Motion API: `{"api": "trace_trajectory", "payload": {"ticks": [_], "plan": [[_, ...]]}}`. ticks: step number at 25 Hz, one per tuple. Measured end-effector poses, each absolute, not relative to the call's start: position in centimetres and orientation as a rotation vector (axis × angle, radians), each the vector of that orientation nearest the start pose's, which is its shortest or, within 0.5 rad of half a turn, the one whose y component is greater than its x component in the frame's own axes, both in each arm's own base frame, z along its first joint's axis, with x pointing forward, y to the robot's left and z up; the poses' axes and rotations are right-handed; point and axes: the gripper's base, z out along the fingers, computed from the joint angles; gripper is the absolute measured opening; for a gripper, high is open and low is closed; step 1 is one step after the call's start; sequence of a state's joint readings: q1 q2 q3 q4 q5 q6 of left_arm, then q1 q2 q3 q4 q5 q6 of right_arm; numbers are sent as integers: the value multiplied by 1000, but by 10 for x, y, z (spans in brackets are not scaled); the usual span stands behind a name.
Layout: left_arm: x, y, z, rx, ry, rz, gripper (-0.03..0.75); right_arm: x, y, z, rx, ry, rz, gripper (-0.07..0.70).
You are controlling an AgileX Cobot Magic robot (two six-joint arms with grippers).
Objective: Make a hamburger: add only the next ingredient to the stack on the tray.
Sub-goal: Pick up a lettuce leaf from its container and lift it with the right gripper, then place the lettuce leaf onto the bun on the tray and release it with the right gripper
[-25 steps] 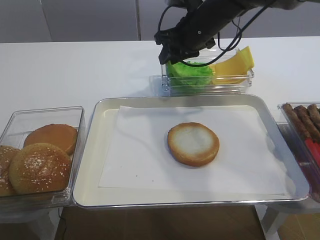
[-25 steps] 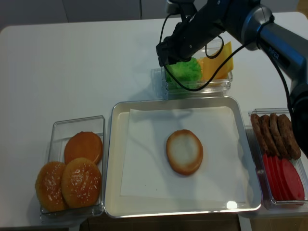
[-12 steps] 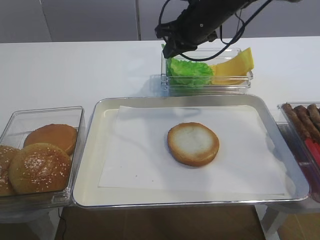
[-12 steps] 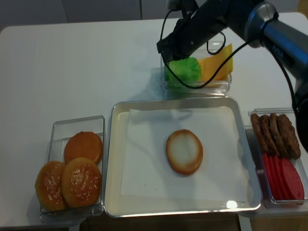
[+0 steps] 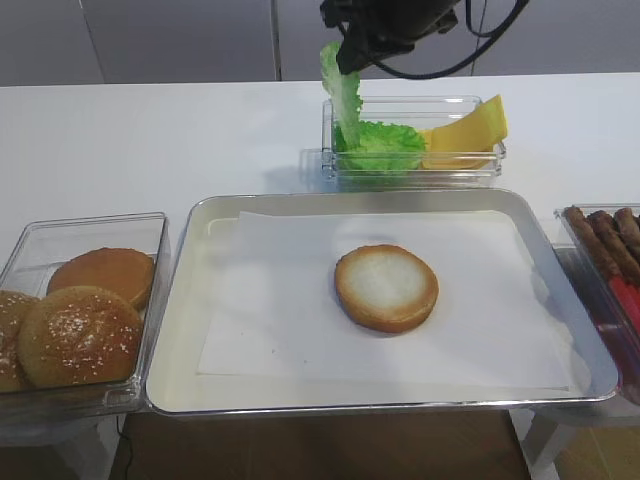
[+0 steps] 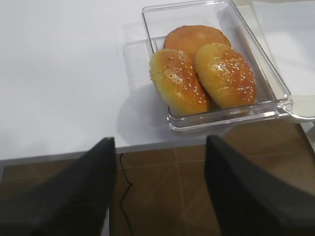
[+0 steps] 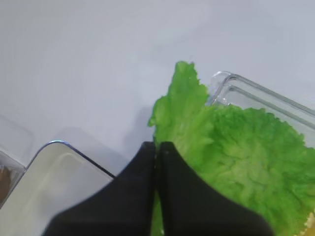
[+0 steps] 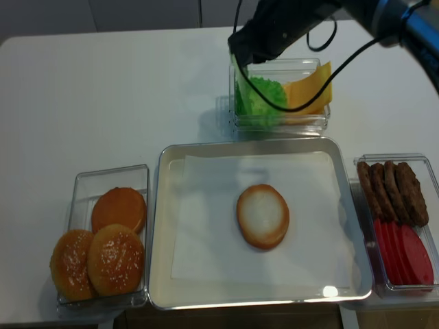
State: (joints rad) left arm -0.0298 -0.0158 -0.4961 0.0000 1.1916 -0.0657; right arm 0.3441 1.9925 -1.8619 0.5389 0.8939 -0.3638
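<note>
Lettuce leaf [image 5: 345,95] | pinched by R hand [image 7: 157,146], hangs over box [image 5: 414,165] | L hand [image 6: 160,187] open

The right tool [image 7: 158,145] hid the lettuce leaf's [image 7: 216,152] pinched edge, while picture edges cropped the sausage box [image 5: 608,290] and the sesame buns' box [image 5: 70,330].

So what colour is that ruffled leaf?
Bright green ruffled lettuce leaf; the right wrist view shows it best.
</note>
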Motion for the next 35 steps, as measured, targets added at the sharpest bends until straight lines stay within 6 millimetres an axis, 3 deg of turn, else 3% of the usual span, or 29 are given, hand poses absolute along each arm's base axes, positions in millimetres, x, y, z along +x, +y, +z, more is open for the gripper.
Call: {"api": "trace_trajectory", "payload": {"ticks": [9,14,22,27,35], "plan": [[-13,0,266,-39,2164,-55,425,377,173,370,-661,2346,621,7],[-13,0,266,-39,2164,-55,425,352,163,381,-661,2363,605,7],[-13,0,266,-39,2164,-55,425,309,146,357,-633,2448,593,7],[-13,0,266,-39,2164,-55,425,289,137,326,-615,2527,567,7],[-13,0,266,-39,2164,-55,425,277,129,274,-567,2613,529,7]]}}
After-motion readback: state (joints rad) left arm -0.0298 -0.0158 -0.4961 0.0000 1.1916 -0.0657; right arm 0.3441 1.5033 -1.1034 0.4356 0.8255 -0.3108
